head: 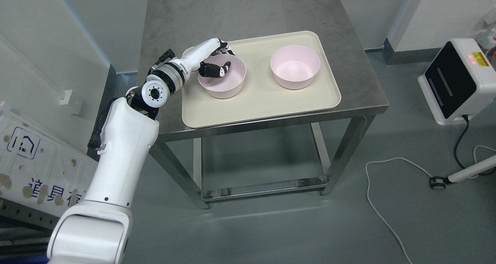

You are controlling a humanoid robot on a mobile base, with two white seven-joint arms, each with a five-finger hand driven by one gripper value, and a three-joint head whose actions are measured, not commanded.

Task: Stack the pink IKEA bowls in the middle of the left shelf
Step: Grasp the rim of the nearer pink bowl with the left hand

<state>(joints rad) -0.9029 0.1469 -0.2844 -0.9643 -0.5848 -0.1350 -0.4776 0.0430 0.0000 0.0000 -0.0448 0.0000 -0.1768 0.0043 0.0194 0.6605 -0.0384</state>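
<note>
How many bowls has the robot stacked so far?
None yet. Both pink bowls sit apart on the beige tray. The left hand grips the rim of the left bowl, thumb inside. It must still be lifted and nested with the right bowl.

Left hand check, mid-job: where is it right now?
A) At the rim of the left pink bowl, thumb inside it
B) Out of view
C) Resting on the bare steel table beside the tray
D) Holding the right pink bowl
A: the left hand sits at the rim of the left pink bowl on the tray, black thumb curled inside and fingers outside the far rim; the right pink bowl stands untouched.
</note>
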